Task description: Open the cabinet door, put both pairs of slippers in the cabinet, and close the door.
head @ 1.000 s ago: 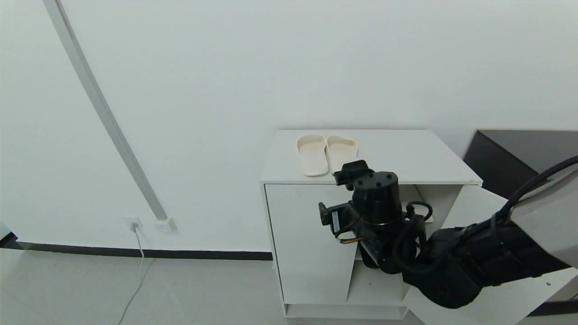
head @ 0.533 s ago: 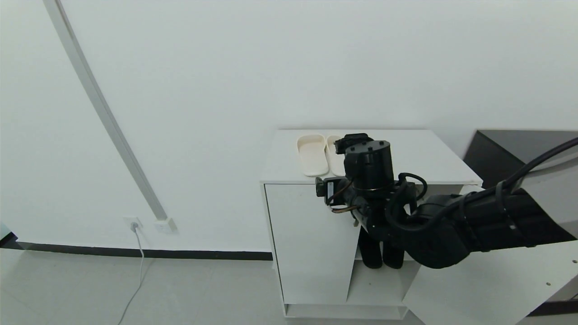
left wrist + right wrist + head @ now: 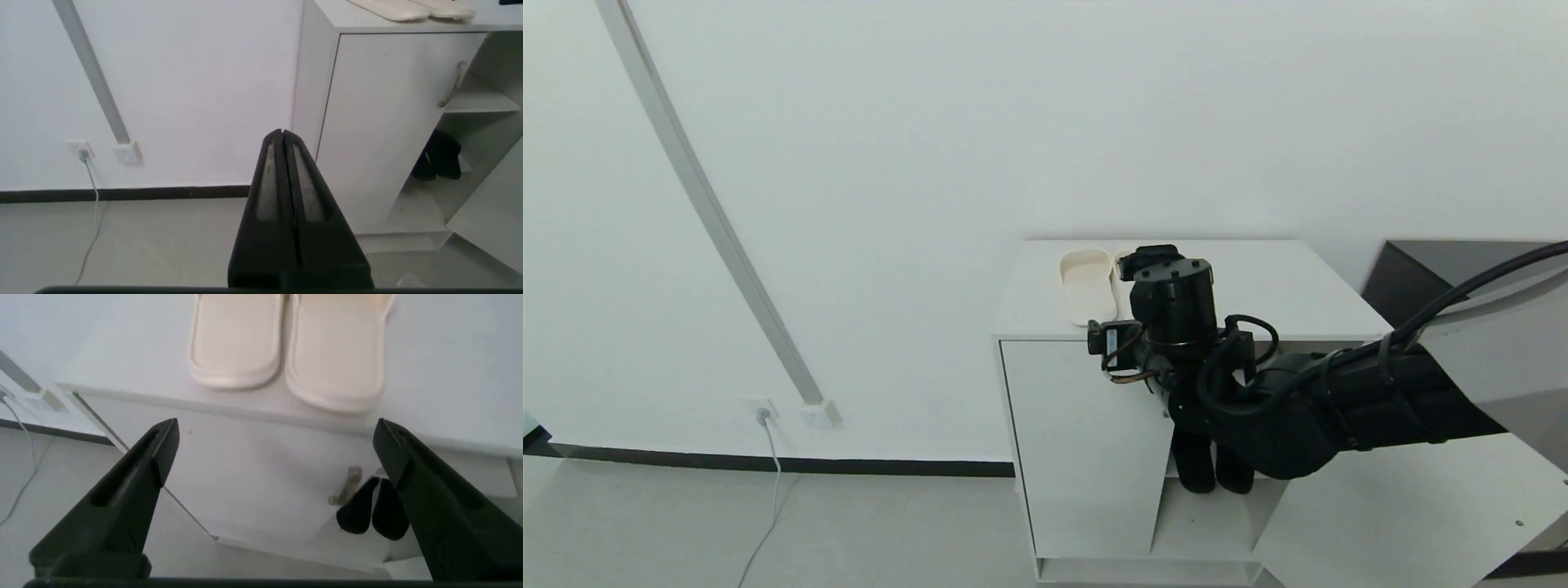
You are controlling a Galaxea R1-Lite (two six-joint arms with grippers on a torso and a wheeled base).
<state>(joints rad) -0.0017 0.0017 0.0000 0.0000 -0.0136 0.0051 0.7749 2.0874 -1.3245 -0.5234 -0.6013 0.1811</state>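
Your right gripper has risen from the cabinet front to just in front of the cream slippers on the cabinet top, fingers spread wide. Black slippers stand inside. Left gripper fingers are pressed together.

The white cabinet stands with its right door swung wide open and its left door shut. A cream pair of slippers lies side by side on top. A black pair sits inside, beneath the shelf.
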